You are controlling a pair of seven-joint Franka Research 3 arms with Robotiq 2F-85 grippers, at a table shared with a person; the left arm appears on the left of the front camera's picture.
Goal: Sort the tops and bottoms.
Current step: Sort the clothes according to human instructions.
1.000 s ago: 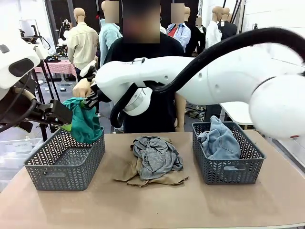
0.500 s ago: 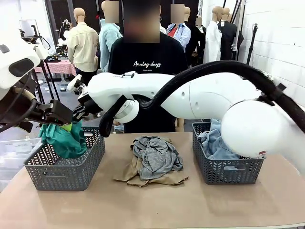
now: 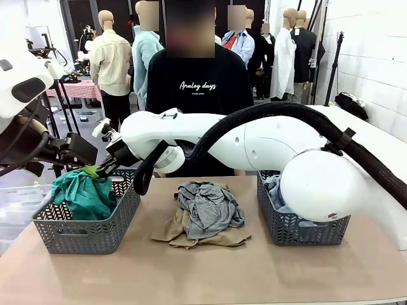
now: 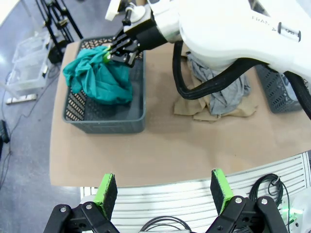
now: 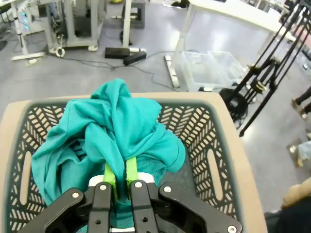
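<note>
Now the teal top (image 5: 121, 126) lies crumpled in soft folds in the basket (image 5: 199, 126), right under the right hand (image 5: 120, 170), whose pads pinch a ridge of it. A second ago it hung from that hand above the rim; it has since sunk inside. The left hand (image 4: 163, 188) stands wide open and empty, back from the counter (image 4: 160, 145). The person's black shirt (image 3: 197, 86) reads "Analog days".

light: bright, even | shadows: soft, faint on table (image 3: 203, 273) | focus: sharp | wrist views: wide-angle bending at edges
</note>
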